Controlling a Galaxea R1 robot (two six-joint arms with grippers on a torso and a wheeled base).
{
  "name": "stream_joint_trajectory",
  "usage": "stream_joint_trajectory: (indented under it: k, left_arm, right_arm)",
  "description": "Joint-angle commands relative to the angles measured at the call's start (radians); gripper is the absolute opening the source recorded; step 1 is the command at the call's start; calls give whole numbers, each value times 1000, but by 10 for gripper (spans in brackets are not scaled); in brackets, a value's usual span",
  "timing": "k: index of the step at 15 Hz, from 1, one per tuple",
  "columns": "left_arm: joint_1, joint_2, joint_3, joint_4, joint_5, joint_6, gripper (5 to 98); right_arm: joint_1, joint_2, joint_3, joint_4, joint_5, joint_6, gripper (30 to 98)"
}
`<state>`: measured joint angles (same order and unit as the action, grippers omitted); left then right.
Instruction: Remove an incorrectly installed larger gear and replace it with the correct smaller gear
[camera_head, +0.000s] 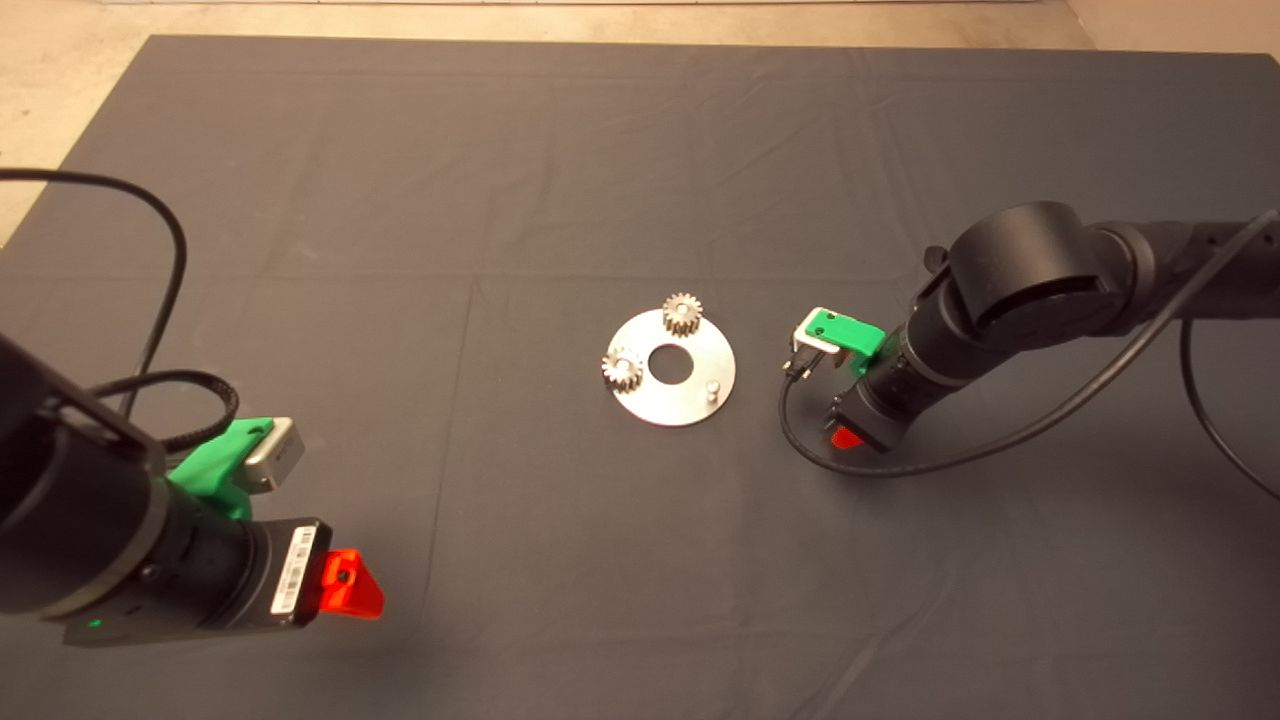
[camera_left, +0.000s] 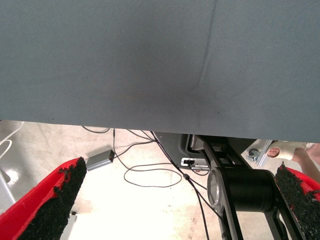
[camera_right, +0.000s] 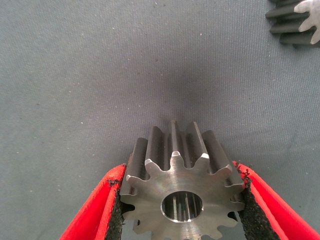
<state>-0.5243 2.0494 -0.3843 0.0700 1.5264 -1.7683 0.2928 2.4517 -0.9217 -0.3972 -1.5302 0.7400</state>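
- Dark cloth mat (camera_head: 640, 150) covers the table, and all the work sits near its middle.
- Left gripper (camera_head: 350, 585) waits low at the mat's near left edge. Its fingers (camera_left: 55, 200) are spread wide with nothing between them.
- Right gripper (camera_head: 845, 437) is down at the mat just right of the round metal plate (camera_head: 700, 395). Its pads are closed against both sides of a grey steel gear (camera_right: 182, 185).
- The plate carries two small pale gears (camera_head: 682, 313) on pegs, and a third peg (camera_head: 711, 388) stands bare, so the wrong gear looks to be already off.
- Whether the gripped gear is the big one or its smaller replacement cannot be told from these views. A second gear (camera_right: 295, 22) lies on the mat nearby, only partly in view.
- Handling, as a judgement: solid steel, so stiff, dense for its size and not fragile. The smooth metal could slip or twist, and the teeth give the rubber pads something to bite. Squeezing across opposite teeth, as now, looks sound, and it leaves the centre hole free for the peg.
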Motion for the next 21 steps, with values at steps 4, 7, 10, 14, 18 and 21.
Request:
stream_joint_trajectory:
  k: [4,7,10,14,18,21]
  left_arm:
    - [-8,-2,15,-22,126,0,977]
    - [-8,-2,15,-22,126,-2,977]
    - [-8,-2,15,-24,126,-2,977]
    - [-8,-2,15,-24,126,-3,977]
    - [-8,-2,15,-24,126,-5,977]
    - [-8,-2,15,-23,126,-6,977]
  right_arm:
    - [13,-32,15,-28,-128,-18,504]
    - [-1,-33,15,-31,-128,-30,513]
    - [-1,-39,15,-32,-128,-31,528]
    - [-1,-39,15,-32,-128,-31,555]
    - [0,-36,14,-52,-128,-30,623]
    - [2,-29,9,-52,-128,-30,665]
